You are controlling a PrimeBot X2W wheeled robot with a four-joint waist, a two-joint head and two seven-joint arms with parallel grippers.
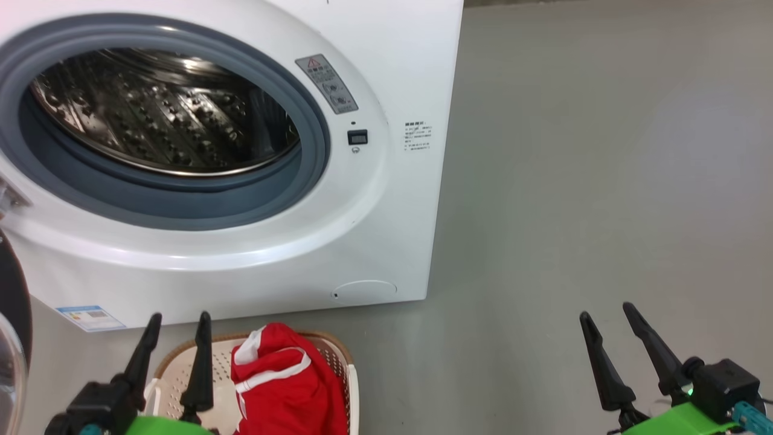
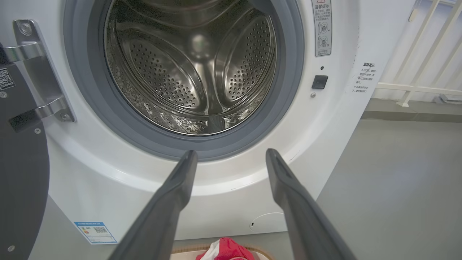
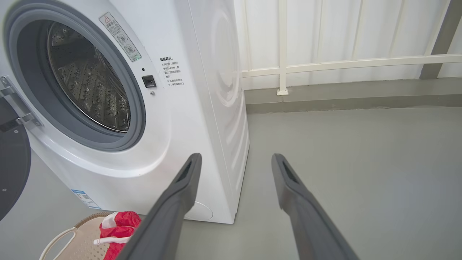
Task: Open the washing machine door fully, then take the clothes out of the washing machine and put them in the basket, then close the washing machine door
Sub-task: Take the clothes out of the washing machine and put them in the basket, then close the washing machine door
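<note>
The white washing machine (image 1: 386,72) (image 2: 108,195) (image 3: 202,108) stands with its steel drum (image 1: 163,109) (image 2: 191,68) bare of fabric. Its door (image 1: 12,302) (image 2: 20,173) (image 3: 12,159) hangs swung wide open at the left, on its hinge. Red clothes with white trim (image 1: 281,380) (image 2: 225,251) (image 3: 119,227) lie in the cream basket (image 1: 338,356) (image 3: 77,238) on the floor before the machine. My left gripper (image 1: 178,323) (image 2: 231,155) hovers open over the basket, holding nothing. My right gripper (image 1: 607,314) (image 3: 234,159) is open over bare floor at the right.
Grey floor (image 1: 604,181) stretches to the right of the machine. A white railing (image 3: 343,63) and a low kerb run along the wall behind. A small round flap (image 1: 365,291) sits low on the machine's front.
</note>
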